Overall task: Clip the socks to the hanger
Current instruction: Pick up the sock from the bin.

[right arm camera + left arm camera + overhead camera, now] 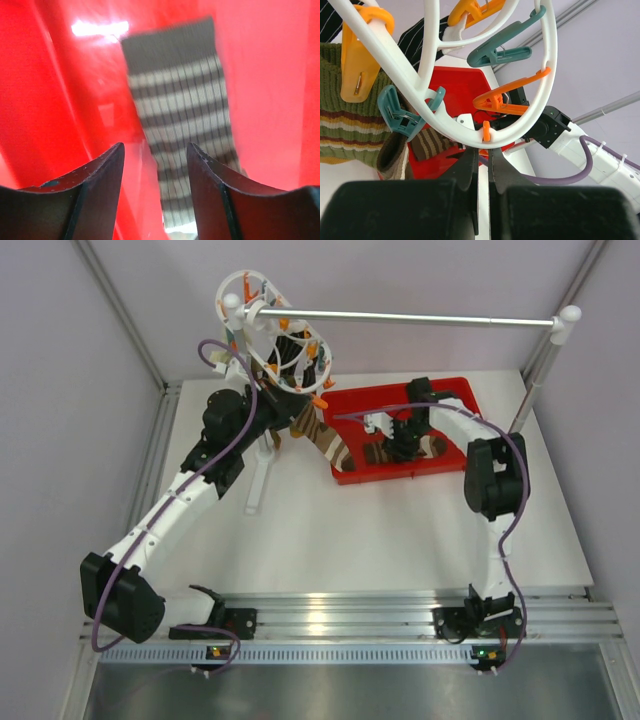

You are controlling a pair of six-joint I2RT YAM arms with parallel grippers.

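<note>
The white oval hanger (262, 328) hangs from the silver rail with orange and teal clips. An olive striped sock (345, 125) hangs under an orange clip (356, 65), and a brown striped sock (427, 142) sits by a teal clip (402, 117). My left gripper (481, 150) is just below the ring (520, 132), its jaws closed; in the top view it is up at the hanger (256, 370). My right gripper (155, 147) is open low over a brown and cream striped sock (182, 115) in the red tray (405, 440).
The red tray (455, 390) lies at the back right and holds another sock (432, 446). A brown striped sock (328, 445) hangs down to the tray's left edge. The silver rail (420, 318) spans the back on white-capped posts. A white stand foot (260, 480) lies near the left arm.
</note>
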